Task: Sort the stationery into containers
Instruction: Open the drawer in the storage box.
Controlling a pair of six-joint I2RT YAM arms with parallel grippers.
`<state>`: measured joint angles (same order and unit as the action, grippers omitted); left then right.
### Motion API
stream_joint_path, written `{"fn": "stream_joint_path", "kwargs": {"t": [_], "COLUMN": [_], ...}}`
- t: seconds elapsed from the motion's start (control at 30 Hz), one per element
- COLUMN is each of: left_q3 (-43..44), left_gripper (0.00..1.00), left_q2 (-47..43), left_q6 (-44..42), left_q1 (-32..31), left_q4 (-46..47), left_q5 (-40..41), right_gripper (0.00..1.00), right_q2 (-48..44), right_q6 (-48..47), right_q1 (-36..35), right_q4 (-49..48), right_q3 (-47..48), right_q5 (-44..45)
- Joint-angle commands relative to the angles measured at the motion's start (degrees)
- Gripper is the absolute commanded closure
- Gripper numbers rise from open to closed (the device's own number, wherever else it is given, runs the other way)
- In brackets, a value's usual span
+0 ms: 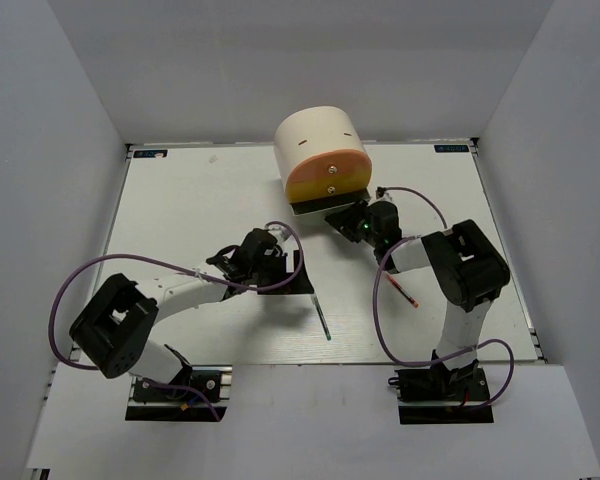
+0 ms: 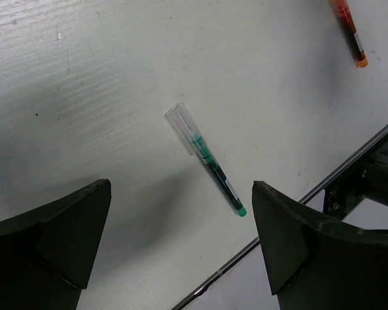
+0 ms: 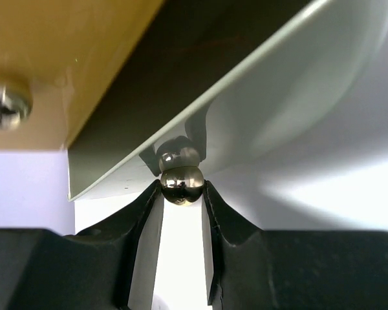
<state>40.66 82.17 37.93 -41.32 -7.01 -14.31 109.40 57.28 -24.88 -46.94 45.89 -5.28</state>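
White tabletop (image 1: 200, 200) fills most of the overhead view. At upper centre stands the cream, round-topped cabinet (image 1: 315, 135), its orange and yellow drawer fronts (image 1: 325, 178) facing the arms.

The left gripper (image 2: 181, 194) sits left of centre above the table. Its jaws are spread wide and hold nothing.

The right gripper (image 3: 182, 201) is just below the cabinet front. Its jaws are drawn in narrow, and both fingertips (image 3: 154, 194) press the sides of a metal knob (image 3: 181, 183).

A thin dark pen (image 1: 321, 318) lies loose on the table at lower centre. In the left wrist view it shows green ink and a clear cap, well beyond the open fingers. A thin red pen (image 1: 400, 290) lies to its right, beside the right arm.

The small, shiny ball of the knob sits under an orange-yellow face with a screw. I cannot tell which drawer it belongs to.
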Motion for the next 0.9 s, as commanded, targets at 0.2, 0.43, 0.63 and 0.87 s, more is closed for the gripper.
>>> {"fn": "stream_joint_path", "kwargs": {"t": [0.2, 0.43, 0.63, 0.87], "left_q3": [2.84, 5.56, 13.11, 20.24], "left_gripper": [0.0, 0.0, 0.0, 0.26], "left_q2": [2.47, 4.31, 9.58, 15.21], "left_q6": [-0.49, -0.49, -0.49, 7.14], "left_q1": [-0.34, -0.87, -3.67, -8.42], "left_q4": [2.17, 0.5, -7.65, -19.71], "left_q5": [-1.87, -0.56, 5.24, 13.16], "right_gripper": [0.76, 0.37, 0.39, 0.53], "right_q2": [-6.57, -8.15, -14.39, -26.5], "right_q6": [-2.78, -4.63, -8.05, -16.39], "right_q1": [-0.34, -0.26, 0.63, 4.4], "right_q4": [-1.67, -1.49, 1.14, 8.25], "right_q3": [-5.63, -6.16, -13.09, -18.73], "right_q5": [-0.96, -3.41, -5.62, -9.04]}}
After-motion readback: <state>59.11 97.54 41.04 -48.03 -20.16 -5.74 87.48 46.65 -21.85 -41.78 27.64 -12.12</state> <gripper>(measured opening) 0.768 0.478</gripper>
